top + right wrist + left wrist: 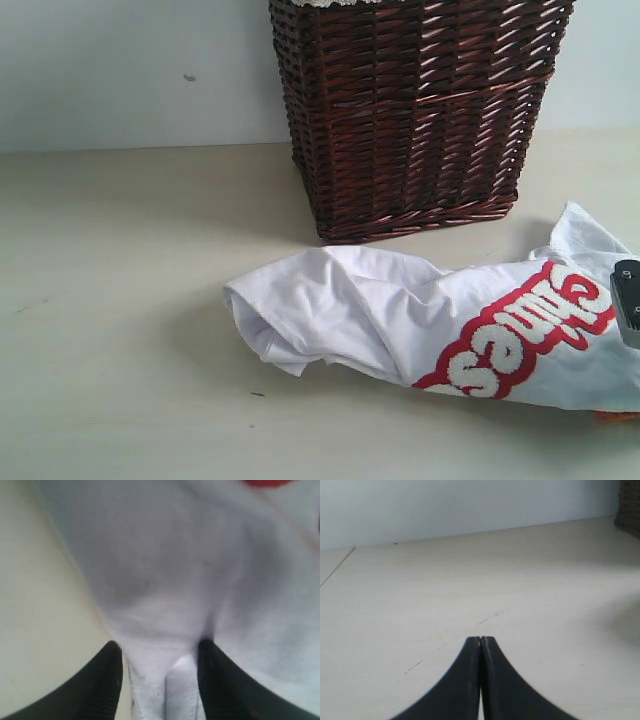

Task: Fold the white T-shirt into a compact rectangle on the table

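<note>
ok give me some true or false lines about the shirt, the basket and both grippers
1. The white T-shirt lies neatly folded into a rectangle. False: it is a crumpled, bunched heap on the table.
2. The left gripper is shut with nothing in it, over bare table. True.
3. The wicker basket stands on top of the shirt. False: it stands on the table beyond the shirt, not on it.
4. The right gripper has white shirt fabric bunched between its fingers. True.
</note>
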